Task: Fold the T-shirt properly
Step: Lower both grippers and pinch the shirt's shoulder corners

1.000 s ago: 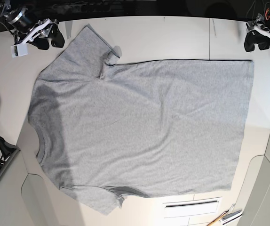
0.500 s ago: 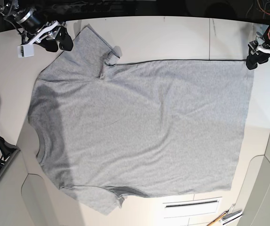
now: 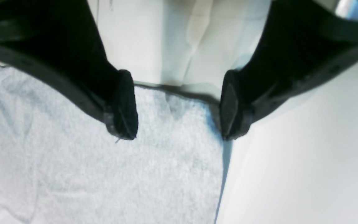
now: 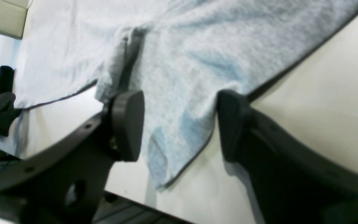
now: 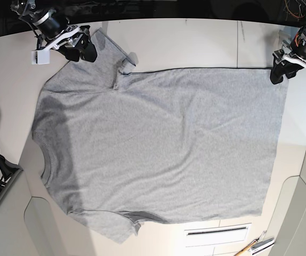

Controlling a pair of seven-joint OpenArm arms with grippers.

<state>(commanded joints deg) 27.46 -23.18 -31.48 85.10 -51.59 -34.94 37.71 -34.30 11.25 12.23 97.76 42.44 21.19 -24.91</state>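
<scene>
T-shirt (image 5: 163,133), heather grey, lies spread on the white tabletop (image 5: 195,37), filling most of the base view. Upper edge runs roughly straight from mid-view to the upper-right corner; right edge slants down from there. At upper left a sleeve (image 5: 97,56) sticks out toward the top of the view; bottom left is uneven, with a turned-over bit of cloth.

My left gripper (image 5: 279,78) is over the upper-right corner, fingers wide apart, nothing clamped. In its wrist view the cloth edge crosses between the fingers and the corner sits right by one finger; can't tell if they touch.

My right gripper (image 5: 88,55) is over the sleeve, also wide open, nothing clamped. Its wrist view shows sleeve cloth between the fingers, one finger overlapping the sleeve edge; contact unclear.

Room-wise, I see white tabletop above the long upper edge, between the two grippers, plus a strip beyond the right edge. Tighter at lower right: a grey panel (image 5: 294,213) stands near the cloth. Pen-like items (image 5: 254,246) lie below the bottom edge, partly cut off by the frame.
</scene>
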